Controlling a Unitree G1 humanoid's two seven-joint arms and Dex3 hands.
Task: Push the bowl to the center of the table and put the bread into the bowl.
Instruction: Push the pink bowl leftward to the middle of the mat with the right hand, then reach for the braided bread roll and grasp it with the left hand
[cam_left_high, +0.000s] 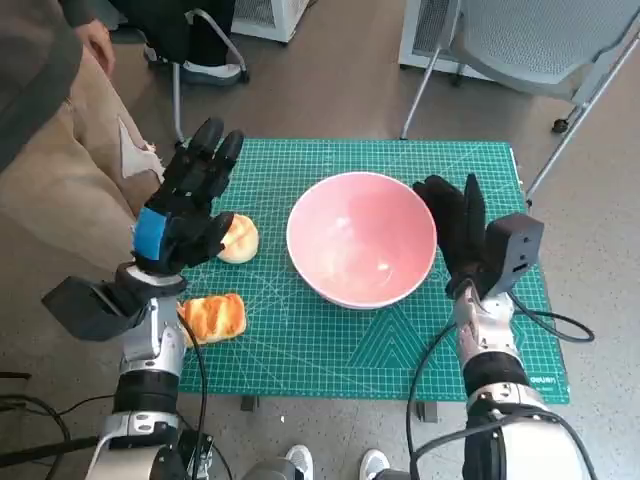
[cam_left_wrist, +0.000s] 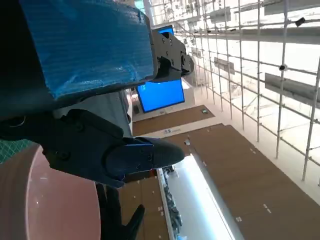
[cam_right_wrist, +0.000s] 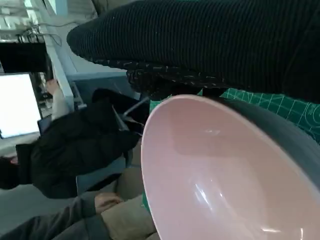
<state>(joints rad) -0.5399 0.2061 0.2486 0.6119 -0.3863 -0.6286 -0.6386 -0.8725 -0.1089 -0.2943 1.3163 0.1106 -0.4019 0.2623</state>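
on the green cutting mat covering the table you see the pink bowl near centre, two bread pieces to its left, the left robot hand spread empty above them, and the right robot hand flat against the bowl's right rim, grasping nothing.

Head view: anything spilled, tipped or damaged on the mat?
Nothing stands out. The pink bowl sits upright and empty near the middle of the green mat. Two bread pieces lie whole on the mat beside the left hand. The right hand is by the bowl's rim.
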